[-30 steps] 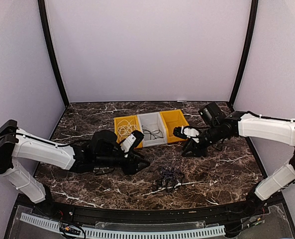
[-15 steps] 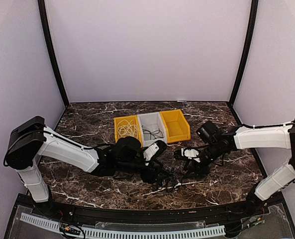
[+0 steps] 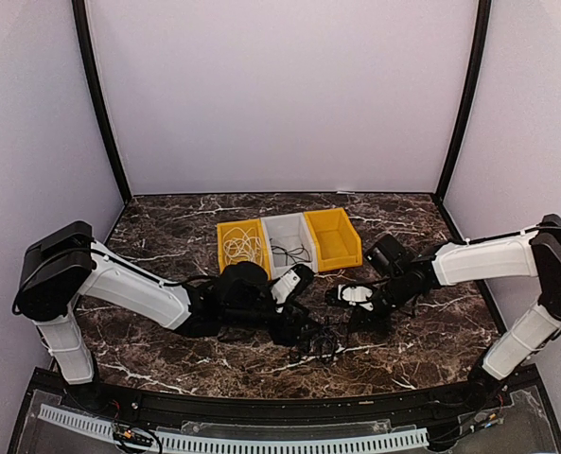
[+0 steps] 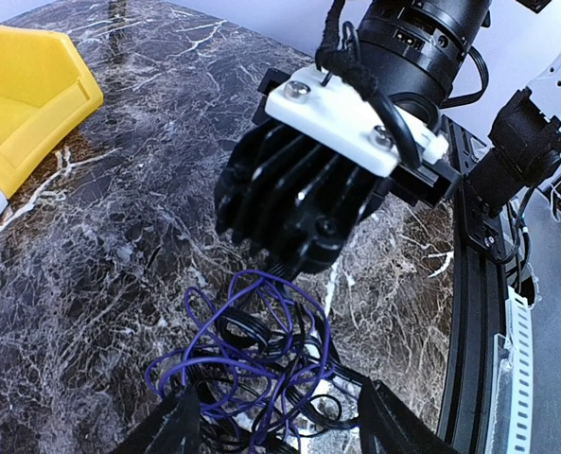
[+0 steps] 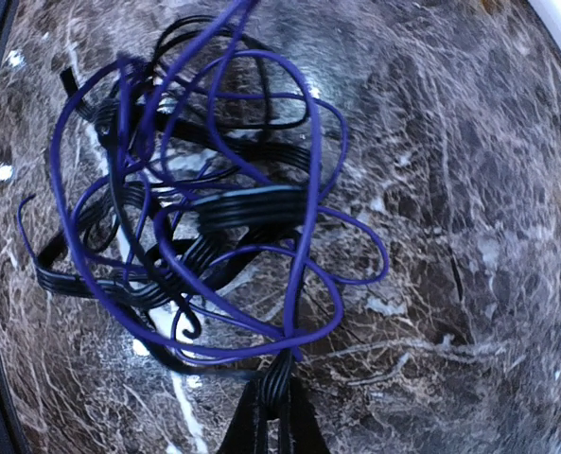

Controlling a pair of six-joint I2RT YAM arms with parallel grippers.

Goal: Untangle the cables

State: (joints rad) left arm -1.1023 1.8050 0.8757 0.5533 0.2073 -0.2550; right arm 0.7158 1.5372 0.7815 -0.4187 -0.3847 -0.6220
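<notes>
From above, both arms have swung in to the cables [image 3: 324,342], a purple-and-black knot low in the centre of the surface [image 3: 166,227], with the left claw [image 3: 308,336] and right claw [image 3: 344,326] on either side. In the left wrist view, we see the left claw's fingers apart around the knot at the bottom. In the right wrist view, the right claw has just closed on a black strand at bottom centre, so we judge pulling can begin.

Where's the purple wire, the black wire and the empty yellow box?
purple wire [image 5: 306,236]: right wrist view, a long loop.
black wire [image 5: 252,206]: right wrist view, flat middle band.
empty yellow box [image 3: 333,235]: top view, bare floor.
</notes>
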